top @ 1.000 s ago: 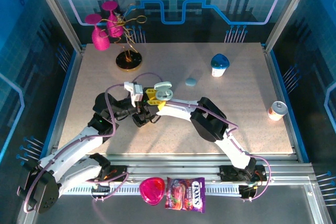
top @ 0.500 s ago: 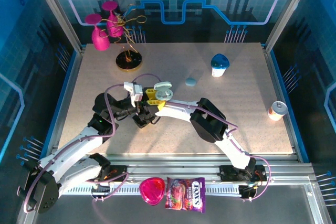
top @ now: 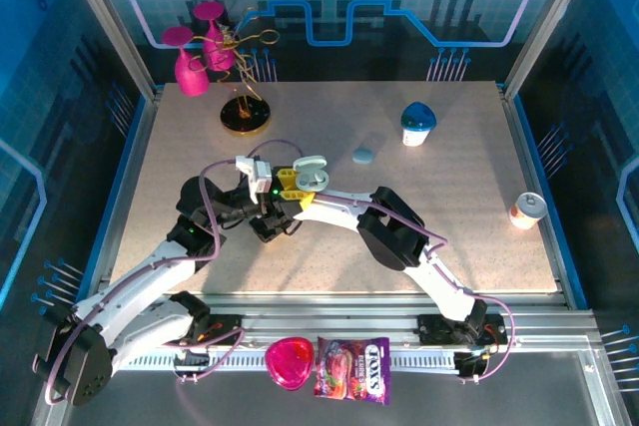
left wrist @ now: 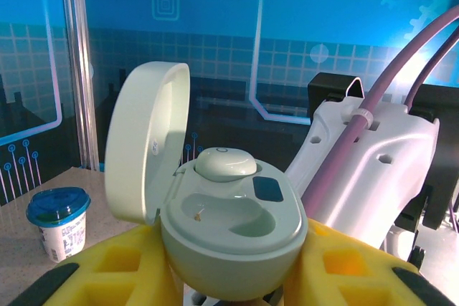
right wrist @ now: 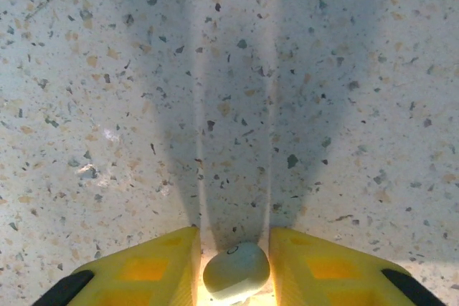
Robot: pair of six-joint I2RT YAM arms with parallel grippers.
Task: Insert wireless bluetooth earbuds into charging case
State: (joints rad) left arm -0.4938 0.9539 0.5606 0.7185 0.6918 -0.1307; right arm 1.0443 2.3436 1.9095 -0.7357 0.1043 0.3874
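Right end effector point(right wrist: 233, 240) has just closed, pinching the tiny pale plastic earbud point(right wrist: 237, 271) at lower centre. Left end effector point(left wrist: 233, 266) clamps the open light-blue pebble charging case point(left wrist: 231, 228), one socket free for it.

The case point(left wrist: 233, 238) is pale mint-white with a dark blue patch inside; the earbud point(left wrist: 225, 164) in it and the second earbud point(right wrist: 237, 271) match that shade. The finger pads point(left wrist: 129, 270) are bright yellow, black-tipped. The table point(right wrist: 107, 105) is beige, speckled grey and tan. The tub point(left wrist: 59, 221) is white, blue-lidded; the goblets point(top: 192, 57) are magenta.
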